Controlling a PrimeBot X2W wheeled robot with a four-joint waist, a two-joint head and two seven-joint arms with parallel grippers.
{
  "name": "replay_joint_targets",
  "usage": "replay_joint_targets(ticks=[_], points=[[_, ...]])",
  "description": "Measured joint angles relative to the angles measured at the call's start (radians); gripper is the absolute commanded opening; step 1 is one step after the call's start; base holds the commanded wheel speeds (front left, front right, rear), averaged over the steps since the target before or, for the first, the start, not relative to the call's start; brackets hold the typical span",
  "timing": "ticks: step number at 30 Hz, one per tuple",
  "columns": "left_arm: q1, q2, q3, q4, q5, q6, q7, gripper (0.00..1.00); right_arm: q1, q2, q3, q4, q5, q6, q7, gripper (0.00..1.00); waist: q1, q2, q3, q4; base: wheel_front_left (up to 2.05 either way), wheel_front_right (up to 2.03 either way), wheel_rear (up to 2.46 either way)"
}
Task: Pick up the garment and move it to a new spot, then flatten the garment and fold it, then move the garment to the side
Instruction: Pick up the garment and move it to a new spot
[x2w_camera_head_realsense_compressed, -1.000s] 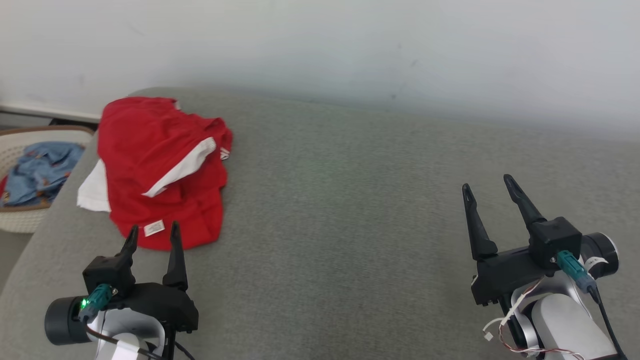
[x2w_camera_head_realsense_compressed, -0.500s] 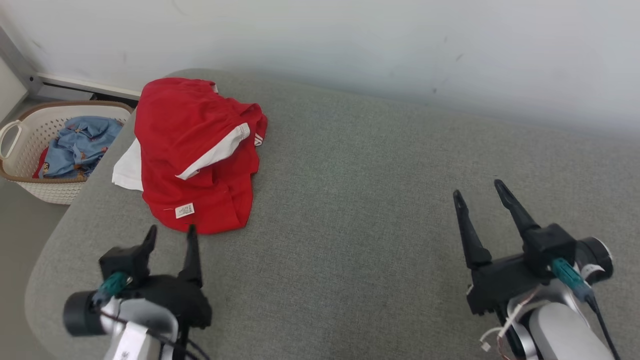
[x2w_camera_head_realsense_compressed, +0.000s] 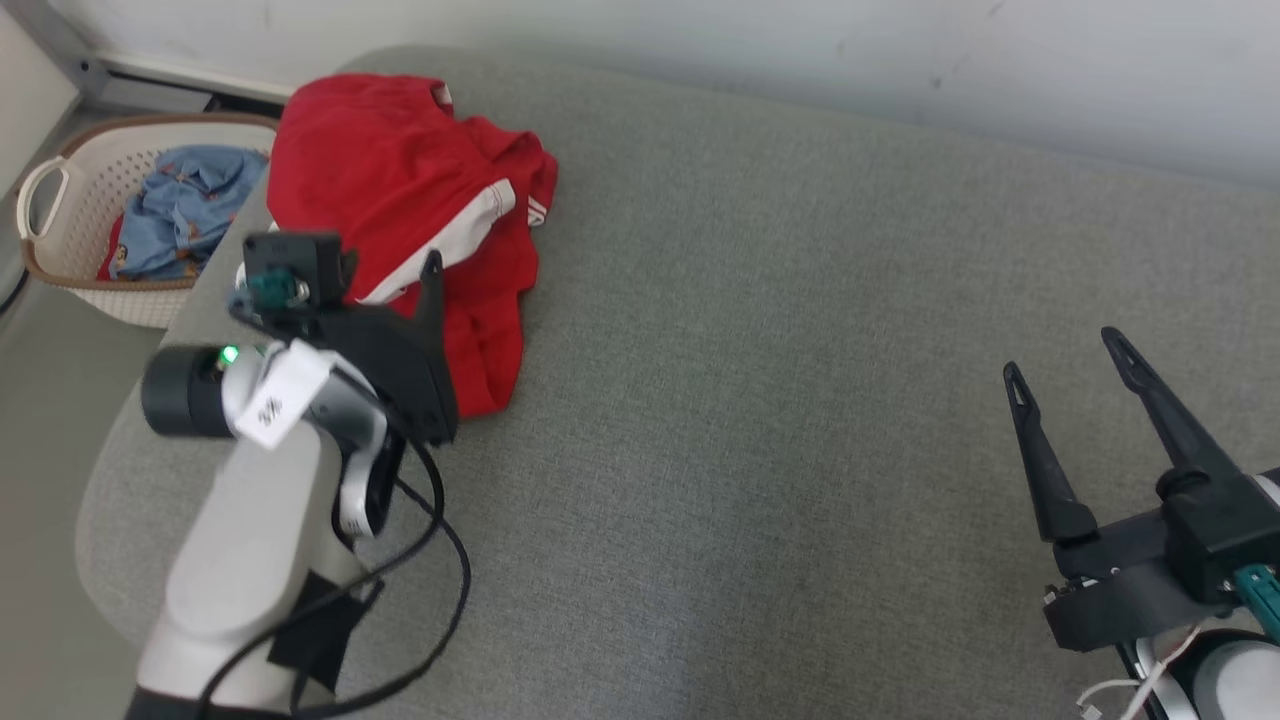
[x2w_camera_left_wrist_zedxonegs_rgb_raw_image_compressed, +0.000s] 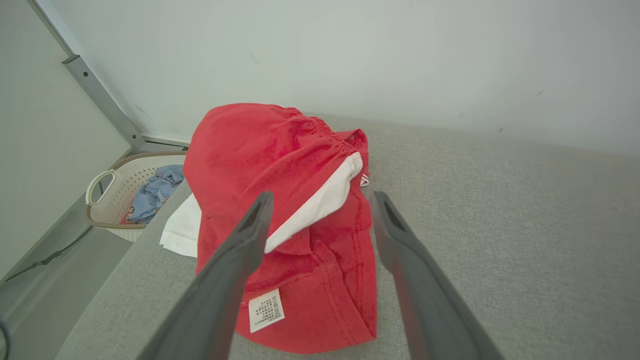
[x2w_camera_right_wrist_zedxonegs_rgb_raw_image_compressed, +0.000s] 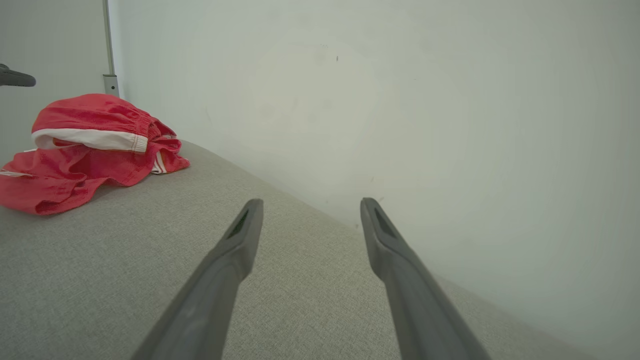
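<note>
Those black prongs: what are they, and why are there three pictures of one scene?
They are the fingers of a two-armed robot's grippers, its hands. One picture looks down from its head; the other two come from cameras on the wrists, looking along the fingers. A crumpled red garment lies on a grey cushion. The left gripper hangs over it, open, holding nothing. The right gripper is open too, apart from the garment, over bare cushion. Beside the cushion, a basket holds blue clothes.

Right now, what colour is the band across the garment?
White, against the red garment; left wrist view shows it best.
</note>
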Motion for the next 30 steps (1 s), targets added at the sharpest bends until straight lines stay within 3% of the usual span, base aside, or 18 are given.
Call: replay_joint_targets(ticks=[8,21,22,23,24,25,26,30], points=[[-0.124,0.043,0.016,0.067,0.067,0.016,0.128,1.00,0.050,-0.053,-0.063,-0.219,-0.064,-0.007,0.103,1.00,0.0000,0.0001,0.112,-0.005,0.00,0.00,0.00],[-0.220,0.014,0.026,0.168,0.103,0.021,0.194,1.00,0.055,-0.083,-0.130,-0.332,-0.076,-0.007,0.210,1.00,0.0000,0.0002,0.246,-0.051,0.00,0.00,0.00],[-0.220,0.014,0.028,0.175,0.105,0.022,0.194,0.91,0.055,-0.083,-0.130,-0.335,-0.076,-0.007,0.216,1.00,0.0000,0.0002,0.251,-0.056,0.00,0.00,0.00],[-0.220,0.014,0.029,0.182,0.108,0.025,0.195,0.55,0.055,-0.083,-0.129,-0.342,-0.076,-0.007,0.224,1.00,0.0000,0.0001,0.254,-0.061,0.00,0.00,0.00],[-0.220,0.015,0.030,0.186,0.115,0.025,0.197,0.43,0.055,-0.083,-0.129,-0.353,-0.076,-0.007,0.232,1.00,-0.0001,0.0001,0.257,-0.065,0.00,0.00,0.00],[-0.220,0.016,0.032,0.190,0.121,0.025,0.197,0.08,0.054,-0.083,-0.129,-0.359,-0.076,-0.007,0.233,1.00,-0.0001,0.0001,0.260,-0.069,0.00,0.00,0.00],[-0.222,0.020,0.033,0.194,0.125,0.025,0.194,0.00,0.054,-0.083,-0.130,-0.363,-0.076,-0.007,0.242,1.00,0.0000,0.0001,0.262,-0.073,0.00,0.00,0.00],[-0.243,0.020,0.034,0.214,0.138,0.025,0.185,0.00,0.059,-0.084,-0.146,-0.386,-0.075,-0.007,0.263,1.00,-0.0001,0.0001,0.270,-0.084,0.00,0.00,0.00]])
